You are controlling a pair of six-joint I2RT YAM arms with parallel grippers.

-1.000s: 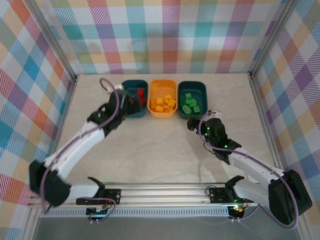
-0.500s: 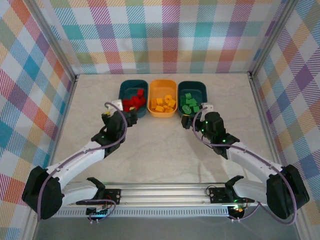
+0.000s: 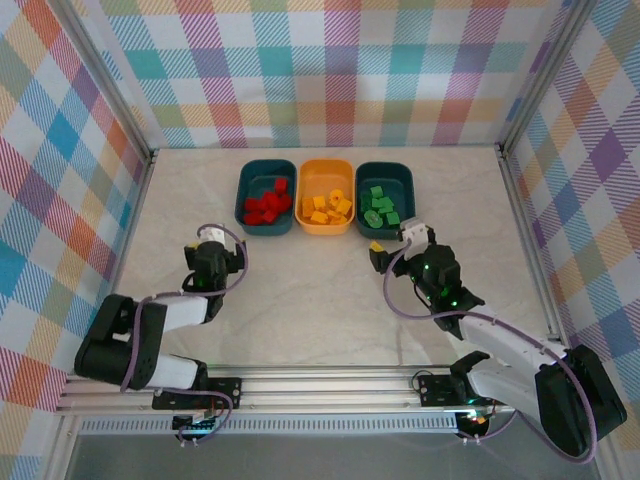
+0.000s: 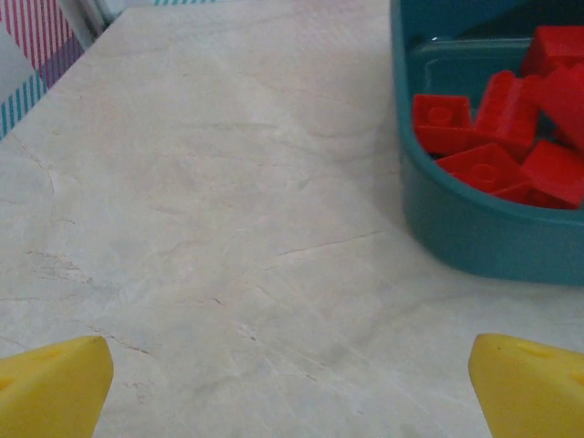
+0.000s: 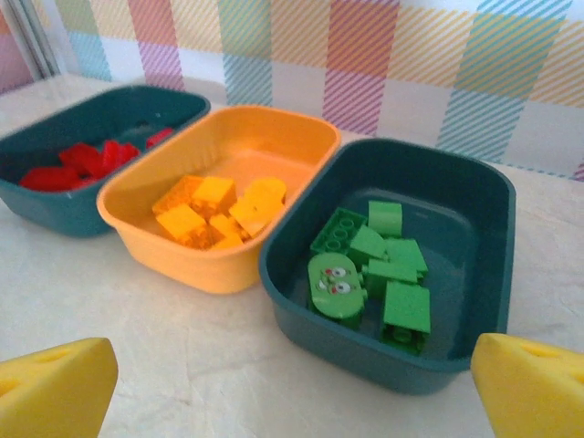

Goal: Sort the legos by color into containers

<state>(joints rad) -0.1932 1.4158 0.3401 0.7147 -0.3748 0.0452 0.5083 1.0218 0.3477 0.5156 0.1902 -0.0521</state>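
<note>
Left pincer (image 3: 208,243): jaws fully apart, nothing between them, seen low over bare worktop (image 3: 320,300) in the left wrist view (image 4: 292,392). Right pincer (image 3: 392,244): jaws likewise fully apart and empty, confirmed in the right wrist view (image 5: 292,392).

Bricks, as found:
- Red bricks (image 3: 268,205) lie heaped in the left teal tub (image 3: 243,190). The left wrist view shows them piled against the near wall (image 4: 493,137) of that tub (image 4: 474,237).
- Yellow-orange bricks (image 3: 328,207) lie in the orange tub (image 3: 326,165), the middle one of the three; they sit in a loose cluster on its floor (image 5: 214,214).
- Green bricks (image 3: 380,207) lie in the right teal tub (image 3: 385,167), among them a rounded green piece (image 5: 336,285) printed with a face.

No colour is mixed in any tub, as far as can be made out.

The tubs stand in a row, side by side and touching or nearly so, at the far side of the worktop. The left pincer sits near the left edge, close to the left teal tub. The right pincer sits just before the right teal tub's near wall (image 5: 347,347). Plaid walls (image 3: 330,70) enclose the worktop on three sides.
</note>
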